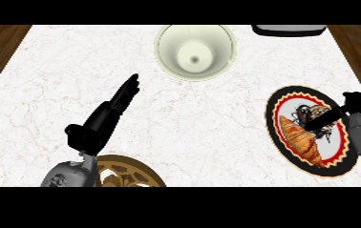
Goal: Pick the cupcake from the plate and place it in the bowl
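A dark picture is printed on the middle of a round plate (276,108) with a black and red rim, at the right. The cupcake, which looks like a croissant (300,139), lies beside it on the same plate. My right hand (330,118) comes in from the right edge; its fingers reach over the printed picture to the edge of the cupcake and hide part of the picture. A cream bowl (195,51) stands at the top centre with nothing inside. My left hand (107,113) rests open at the left, fingers straight.
A brown round patterned disc (134,173) lies at the lower left, under my left forearm. A grey object (289,30) sits at the counter's far right edge. Wooden floor shows past both side edges of the white marble counter (211,127).
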### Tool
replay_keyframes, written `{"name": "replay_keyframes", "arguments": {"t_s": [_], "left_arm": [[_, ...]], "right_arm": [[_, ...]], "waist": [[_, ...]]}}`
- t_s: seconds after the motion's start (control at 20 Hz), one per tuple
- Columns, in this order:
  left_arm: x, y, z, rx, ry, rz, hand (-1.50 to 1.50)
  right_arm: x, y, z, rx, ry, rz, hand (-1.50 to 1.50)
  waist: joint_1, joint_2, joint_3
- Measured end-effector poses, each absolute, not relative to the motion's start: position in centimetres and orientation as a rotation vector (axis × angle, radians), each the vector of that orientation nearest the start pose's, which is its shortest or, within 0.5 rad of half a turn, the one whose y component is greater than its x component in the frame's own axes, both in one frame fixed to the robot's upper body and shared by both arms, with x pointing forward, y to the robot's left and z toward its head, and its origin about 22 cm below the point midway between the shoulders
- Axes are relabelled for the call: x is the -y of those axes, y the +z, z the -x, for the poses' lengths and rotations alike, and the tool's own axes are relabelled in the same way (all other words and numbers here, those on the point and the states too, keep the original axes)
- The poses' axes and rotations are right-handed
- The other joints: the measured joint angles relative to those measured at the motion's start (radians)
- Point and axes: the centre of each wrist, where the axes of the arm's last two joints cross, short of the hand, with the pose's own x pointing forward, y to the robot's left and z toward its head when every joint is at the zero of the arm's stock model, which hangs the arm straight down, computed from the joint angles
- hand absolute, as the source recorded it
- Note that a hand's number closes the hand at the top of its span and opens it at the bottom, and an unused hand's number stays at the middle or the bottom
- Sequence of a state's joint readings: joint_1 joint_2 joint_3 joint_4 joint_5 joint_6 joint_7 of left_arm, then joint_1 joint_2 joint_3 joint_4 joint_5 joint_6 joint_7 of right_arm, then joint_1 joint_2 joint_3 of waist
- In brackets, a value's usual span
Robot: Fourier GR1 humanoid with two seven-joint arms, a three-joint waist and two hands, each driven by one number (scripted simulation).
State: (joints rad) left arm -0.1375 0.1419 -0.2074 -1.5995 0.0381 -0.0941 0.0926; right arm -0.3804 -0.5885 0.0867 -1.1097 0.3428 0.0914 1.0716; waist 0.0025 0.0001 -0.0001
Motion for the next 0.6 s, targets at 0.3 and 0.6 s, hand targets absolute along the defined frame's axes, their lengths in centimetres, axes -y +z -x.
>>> {"name": "replay_keyframes", "arguments": {"t_s": [0.3,0.6], "left_arm": [[-19.8,3.5,-26.6,1.59,-0.382,0.17,0.0],[-20.2,3.7,-26.4,1.591,-0.378,0.164,0.0]], "right_arm": [[36.4,4.3,-32.5,0.315,0.311,0.895,-1.5],[36.9,3.9,-32.3,0.368,0.313,0.914,1.5]], "waist": [[-0.001,-0.001,-0.001],[-0.001,-0.003,-0.004]]}}
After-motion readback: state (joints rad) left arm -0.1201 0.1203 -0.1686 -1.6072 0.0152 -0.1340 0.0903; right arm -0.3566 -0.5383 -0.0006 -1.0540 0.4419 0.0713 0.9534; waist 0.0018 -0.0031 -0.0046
